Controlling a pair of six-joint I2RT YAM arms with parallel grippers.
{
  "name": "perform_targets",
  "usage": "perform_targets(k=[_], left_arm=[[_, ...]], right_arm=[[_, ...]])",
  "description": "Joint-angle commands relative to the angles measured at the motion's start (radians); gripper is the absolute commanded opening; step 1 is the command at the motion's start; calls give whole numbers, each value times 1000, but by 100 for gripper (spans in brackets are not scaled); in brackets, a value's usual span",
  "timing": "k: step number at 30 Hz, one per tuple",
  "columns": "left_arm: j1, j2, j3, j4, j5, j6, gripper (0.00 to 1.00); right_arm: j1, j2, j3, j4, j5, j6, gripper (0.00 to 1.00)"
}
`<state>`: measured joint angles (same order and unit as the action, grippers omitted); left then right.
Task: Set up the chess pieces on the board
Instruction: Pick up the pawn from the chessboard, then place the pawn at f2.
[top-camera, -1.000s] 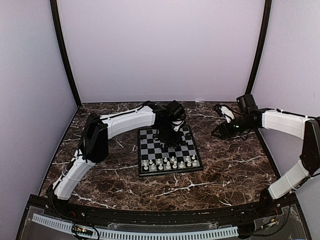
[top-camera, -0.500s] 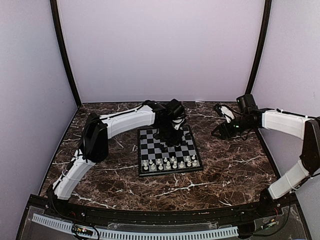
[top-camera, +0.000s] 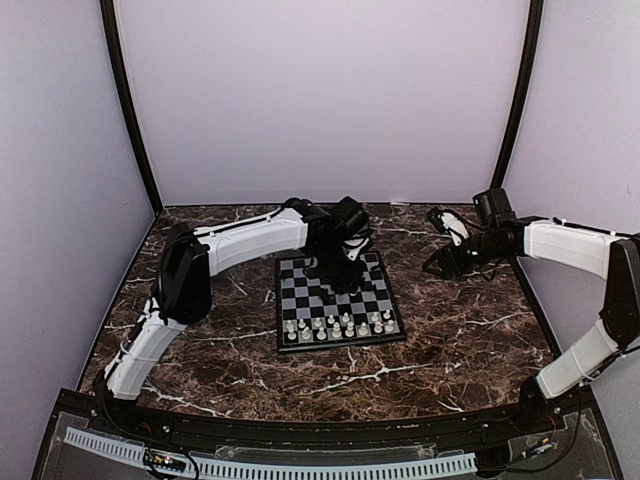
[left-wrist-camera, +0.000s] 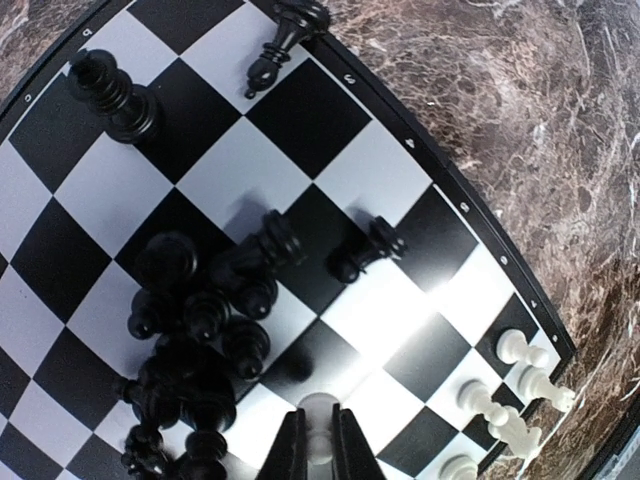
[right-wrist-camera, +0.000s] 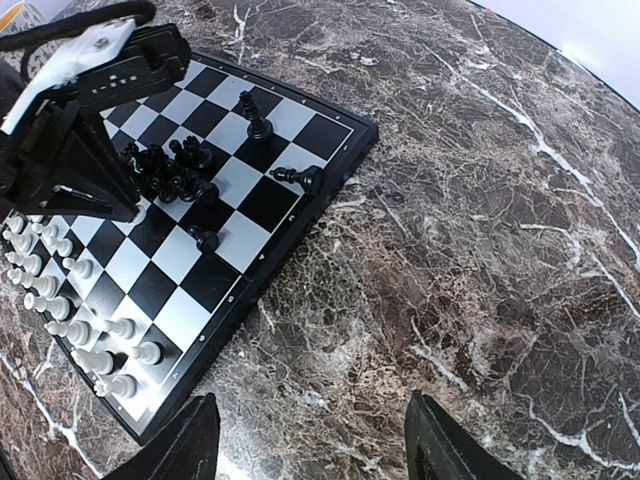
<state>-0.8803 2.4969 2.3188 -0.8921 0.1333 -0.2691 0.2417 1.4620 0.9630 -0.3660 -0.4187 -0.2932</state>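
From above, the small flat chessboard of black and pale grey checks (top-camera: 300, 292) lies about mid-way across the dark marble-patterned tabletop (top-camera: 460, 345). Tiny white chess pieces (top-camera: 340, 325) stand in two rows along the board's side facing the near edge. The left gripper (top-camera: 335, 280) reaches down over the half of the board toward the far edge. The right gripper (top-camera: 432, 268) hangs over bare marble toward the far right corner, well apart from the board.

In the left wrist view, the two black fingers (left-wrist-camera: 290, 452) stand almost together, and a small white rounded chess piece (left-wrist-camera: 318, 408) is pinched between their tips above the board. Just beside them a cluster of tiny black chess pieces (left-wrist-camera: 200, 330) is heaped together, several lying on their sides. One tall black piece (left-wrist-camera: 112, 96) stands upright apart from the heap. Another black piece (left-wrist-camera: 285, 35) lies tipped over at the board's border, and two more fallen black pieces (left-wrist-camera: 365, 250) lie near the heap. A few white pieces show near the board's corner.

In the right wrist view, the right arm's jaws are spread wide, with only marble between the two dark fingers (right-wrist-camera: 190, 445). The board sits well away from them, with the left gripper planted among the black pieces.
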Motion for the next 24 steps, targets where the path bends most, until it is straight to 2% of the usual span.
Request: perform_targets(k=[1,24], left_arm=[[-34,-98,-24,-45,33,27,7],[-83,-98,-79,-71,72,4,6]], right_arm=[[-5,0,-7,27,-12,-2,65],[-5,-16,-11,27,-21,-4,65]])
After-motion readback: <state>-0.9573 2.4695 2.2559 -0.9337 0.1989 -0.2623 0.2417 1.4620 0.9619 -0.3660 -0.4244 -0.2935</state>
